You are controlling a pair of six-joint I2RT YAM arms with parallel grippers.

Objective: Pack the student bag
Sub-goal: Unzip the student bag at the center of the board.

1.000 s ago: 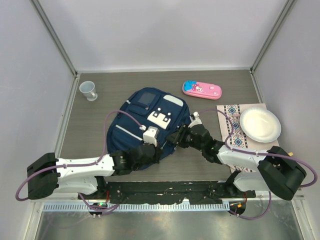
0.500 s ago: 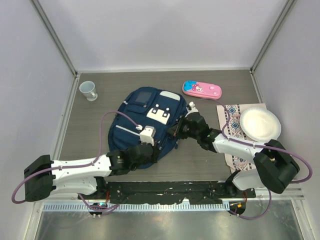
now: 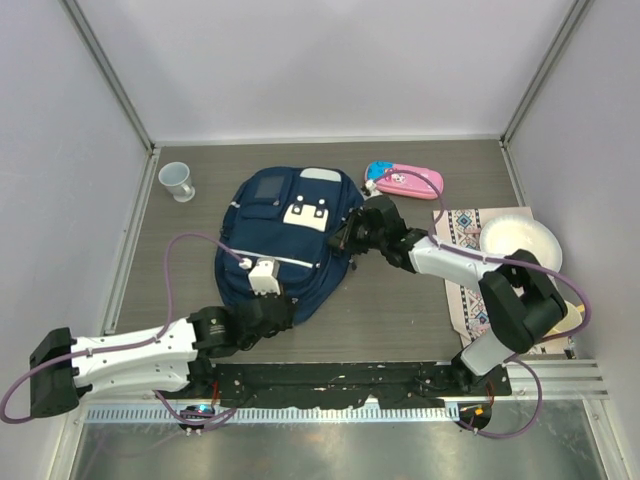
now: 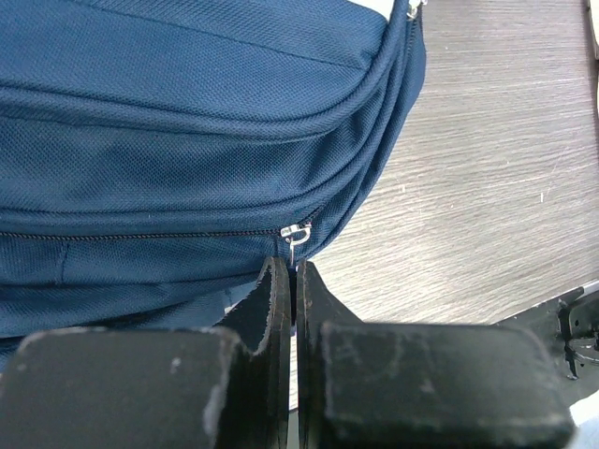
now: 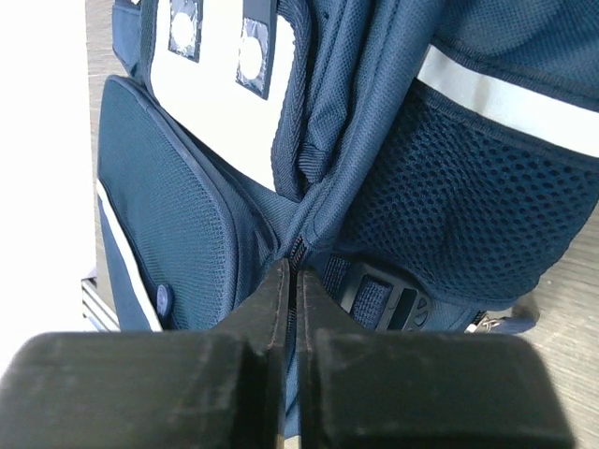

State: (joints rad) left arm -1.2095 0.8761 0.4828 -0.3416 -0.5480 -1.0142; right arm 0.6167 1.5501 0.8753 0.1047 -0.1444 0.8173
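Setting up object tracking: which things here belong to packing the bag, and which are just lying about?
In the job: student bag; left fingers and right fingers, both shut on it; probably the pink pencil case.
Lying about: cup; paper plate; patterned mat.

Nothing readable anywhere tbh. The white patch (image 3: pixel 307 215) on the student bag (image 3: pixel 268 255) only shows dark dots, and the print on the pink case (image 3: pixel 405 181) is too small to make out.

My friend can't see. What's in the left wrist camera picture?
The left gripper is pinched shut on a small silver zipper pull at the edge of the navy student bag. Grey wooden table shows to the right.
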